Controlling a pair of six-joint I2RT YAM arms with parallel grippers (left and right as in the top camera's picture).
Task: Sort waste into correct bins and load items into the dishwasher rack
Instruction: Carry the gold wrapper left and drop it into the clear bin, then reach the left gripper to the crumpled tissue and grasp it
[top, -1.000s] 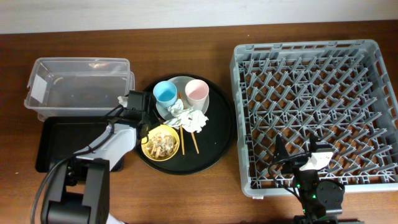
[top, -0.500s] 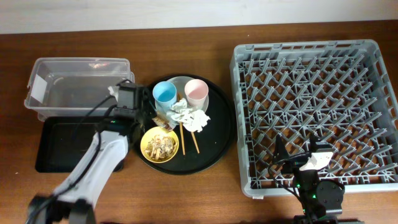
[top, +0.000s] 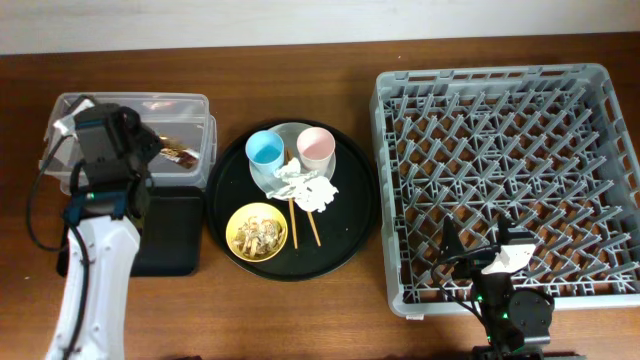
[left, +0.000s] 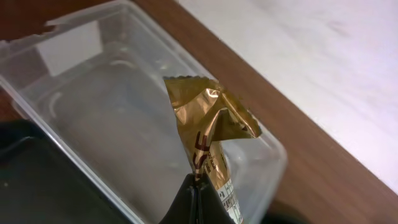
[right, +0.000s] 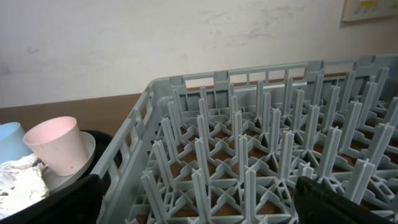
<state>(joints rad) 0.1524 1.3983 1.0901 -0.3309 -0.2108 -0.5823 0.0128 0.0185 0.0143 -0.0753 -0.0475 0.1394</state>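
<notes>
- The left arm's white forearm comes up from the near table edge. Its wrist bends so the left gripper (top: 158, 150) reaches out over the clear tub (top: 130, 98).
- The jaws are pinched tight on the lower end of the gold-brown wrapper (left: 210, 127).
- The wrapper is glossy, crinkled foil folded to a sharp peak. It stands up just beyond the fingertips, over the tub's inside.
- The tub is thin translucent plastic, rectangular with rounded corners, and lies below and ahead of this claw. The shallow black tray (top: 170, 238), matte and flat, lies back beside the forearm.
- The right arm sits low at the near edge of the dishwasher rack (top: 505, 170). The right gripper (right: 196, 183) is spread wide and grips nothing.
- The rack fills the view ahead of that claw: grey moulded plastic with a lattice of upright pegs.
- Ahead and to the left of that claw, the smooth tapered pale-pink cup (right: 53, 143) stands on the plate (right: 84, 163), beside the crumpled white tissue (right: 22, 180).
</notes>
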